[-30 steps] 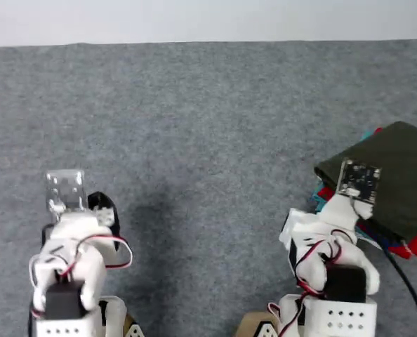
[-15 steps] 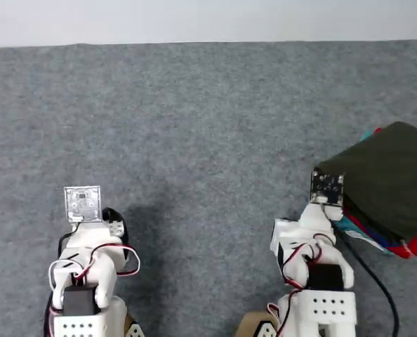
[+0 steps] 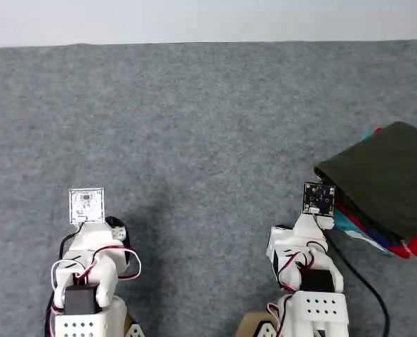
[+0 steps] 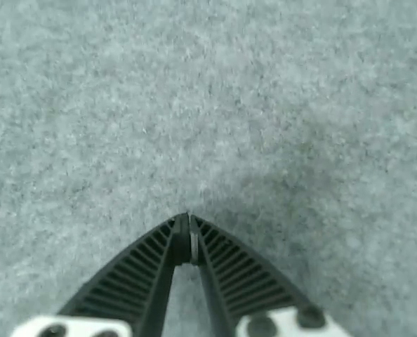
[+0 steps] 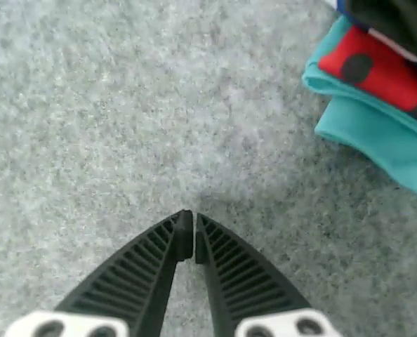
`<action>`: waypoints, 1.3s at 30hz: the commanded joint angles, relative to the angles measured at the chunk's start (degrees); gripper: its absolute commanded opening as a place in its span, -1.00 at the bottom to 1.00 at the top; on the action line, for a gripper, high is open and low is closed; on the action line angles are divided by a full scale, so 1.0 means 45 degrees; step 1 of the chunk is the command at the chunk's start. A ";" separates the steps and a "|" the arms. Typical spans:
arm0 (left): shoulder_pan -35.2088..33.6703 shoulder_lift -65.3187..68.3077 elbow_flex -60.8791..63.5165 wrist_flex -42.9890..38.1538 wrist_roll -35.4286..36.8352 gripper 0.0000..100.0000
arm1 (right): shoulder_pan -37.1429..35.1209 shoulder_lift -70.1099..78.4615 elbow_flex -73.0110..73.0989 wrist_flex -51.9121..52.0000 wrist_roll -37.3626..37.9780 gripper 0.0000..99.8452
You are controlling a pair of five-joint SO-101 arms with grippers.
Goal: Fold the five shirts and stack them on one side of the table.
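**Both grippers closed and empty; folded pile at the table's right side**

Your right gripper sits just beside the stack of shirts, off its near corner. Its tips are pressed together, gripping nothing, over bare grey mat. Your left gripper is well apart from the stack, across the mat, also closed and empty. Away from the stack, the mat lies open to its far edge. The stack's edge nearest the right gripper shows a teal shirt and a red shirt. A dark green shirt lies on top.
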State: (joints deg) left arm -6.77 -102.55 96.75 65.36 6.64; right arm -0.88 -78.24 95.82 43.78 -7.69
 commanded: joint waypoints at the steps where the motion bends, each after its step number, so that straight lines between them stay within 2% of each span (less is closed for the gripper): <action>1: -0.0020 0.0000 -0.0049 0.0488 0.0020 -0.99 | 0.0166 -0.0088 -0.0098 0.0225 0.0059 -0.98; 11: -0.0020 -0.0020 -0.0049 0.0977 0.0098 -0.99 | 0.0928 -0.0088 -0.0176 0.0440 -0.1192 -0.98; 39: -0.0020 -0.0039 -0.0049 0.0996 0.0098 -0.99 | 0.0908 -0.0088 -0.0156 0.0400 -0.1231 -0.98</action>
State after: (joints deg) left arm -6.77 -102.55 96.75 69.32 6.64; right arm 2.46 -78.24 95.82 45.80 -12.53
